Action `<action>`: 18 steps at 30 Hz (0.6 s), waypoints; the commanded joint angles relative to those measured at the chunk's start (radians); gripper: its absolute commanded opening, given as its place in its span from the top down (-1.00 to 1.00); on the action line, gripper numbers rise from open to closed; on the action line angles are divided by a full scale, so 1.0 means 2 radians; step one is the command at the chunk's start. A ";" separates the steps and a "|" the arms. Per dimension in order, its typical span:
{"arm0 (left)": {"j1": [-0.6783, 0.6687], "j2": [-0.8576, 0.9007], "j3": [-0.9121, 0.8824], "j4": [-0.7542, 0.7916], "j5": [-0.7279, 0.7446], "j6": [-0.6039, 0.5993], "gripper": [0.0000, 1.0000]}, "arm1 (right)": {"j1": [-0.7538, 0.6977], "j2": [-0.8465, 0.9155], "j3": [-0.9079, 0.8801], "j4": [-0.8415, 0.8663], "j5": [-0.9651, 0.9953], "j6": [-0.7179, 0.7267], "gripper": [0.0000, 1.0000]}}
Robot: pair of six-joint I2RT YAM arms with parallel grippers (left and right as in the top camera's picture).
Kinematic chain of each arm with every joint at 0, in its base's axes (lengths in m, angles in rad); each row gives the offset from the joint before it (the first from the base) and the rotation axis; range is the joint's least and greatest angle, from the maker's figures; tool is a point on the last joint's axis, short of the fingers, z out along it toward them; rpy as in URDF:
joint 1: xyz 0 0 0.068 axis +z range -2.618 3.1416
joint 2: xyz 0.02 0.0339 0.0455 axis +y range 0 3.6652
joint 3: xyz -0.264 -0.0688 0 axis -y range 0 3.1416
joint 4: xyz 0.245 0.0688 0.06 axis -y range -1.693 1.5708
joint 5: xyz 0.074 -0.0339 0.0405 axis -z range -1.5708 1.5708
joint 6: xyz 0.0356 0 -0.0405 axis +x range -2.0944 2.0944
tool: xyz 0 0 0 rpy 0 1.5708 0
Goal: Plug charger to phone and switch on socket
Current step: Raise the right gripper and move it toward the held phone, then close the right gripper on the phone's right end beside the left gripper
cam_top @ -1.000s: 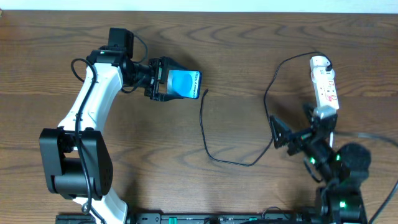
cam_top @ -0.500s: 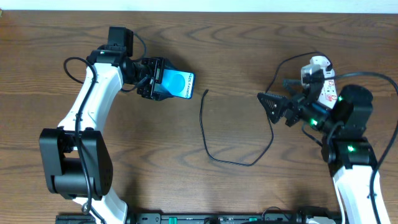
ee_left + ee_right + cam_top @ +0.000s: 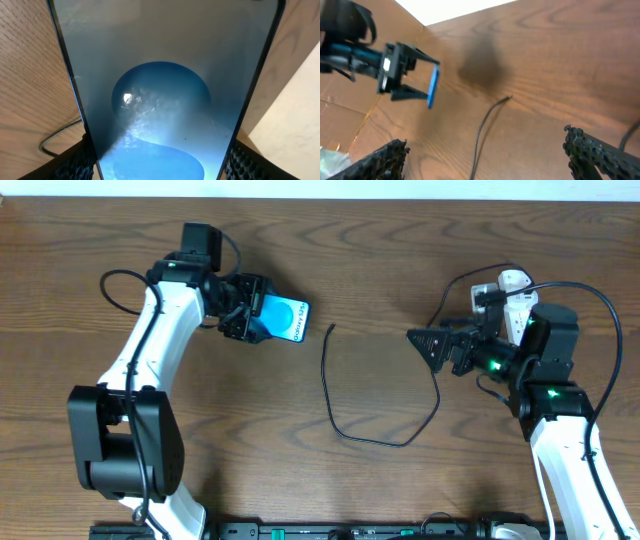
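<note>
Holding the phone gripped in the left claw above the tabletop, the robot prepares the plugging. The wide, empty right claw must next, I judge, take the charger tip, which lies near the phone.

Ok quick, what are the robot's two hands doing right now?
Left gripper: closed on the phone.
Right gripper: open, holding nothing.
</note>
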State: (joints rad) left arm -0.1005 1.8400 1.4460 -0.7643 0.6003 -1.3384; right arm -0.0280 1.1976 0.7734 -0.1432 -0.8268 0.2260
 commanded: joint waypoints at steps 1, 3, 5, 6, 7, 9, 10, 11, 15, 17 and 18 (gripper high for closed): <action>-0.011 -0.012 -0.001 0.000 -0.014 -0.001 -0.14 | 0.029 0.012 0.010 0.039 -0.009 0.049 -0.99; -0.012 -0.012 -0.001 0.000 -0.013 -0.001 -0.14 | 0.049 0.025 0.015 0.055 -0.006 0.061 -0.98; -0.012 -0.012 -0.001 0.000 -0.013 -0.001 -0.14 | 0.074 0.045 0.029 0.057 0.004 0.070 -0.98; -0.012 -0.012 -0.001 0.000 -0.013 -0.001 -0.14 | 0.084 0.055 0.037 0.057 0.005 0.071 -0.99; -0.012 -0.012 -0.001 0.000 -0.013 -0.001 -0.14 | 0.092 0.066 0.046 0.056 0.005 0.072 -0.99; -0.012 -0.012 -0.001 0.000 -0.013 -0.001 -0.14 | 0.109 0.091 0.066 0.052 0.005 0.075 -0.99; -0.012 -0.012 -0.001 0.000 -0.013 -0.001 -0.14 | 0.118 0.106 0.078 0.049 0.006 0.080 -0.99; -0.012 -0.012 -0.001 0.000 -0.013 -0.001 -0.14 | 0.125 0.121 0.090 0.049 0.006 0.084 -0.99; -0.012 -0.012 -0.001 0.000 -0.013 -0.002 -0.14 | 0.149 0.172 0.123 0.048 0.006 0.102 -0.97; -0.012 -0.012 -0.001 0.000 -0.013 -0.002 -0.14 | 0.160 0.191 0.133 0.051 0.007 0.109 -0.88; -0.012 -0.012 -0.001 0.000 -0.013 -0.002 -0.14 | 0.165 0.198 0.135 0.052 0.010 0.115 -0.82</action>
State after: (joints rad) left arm -0.1272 1.8400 1.4460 -0.7628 0.5728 -1.3384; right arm 0.2722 1.5520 1.0100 -0.0399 -0.8131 0.4057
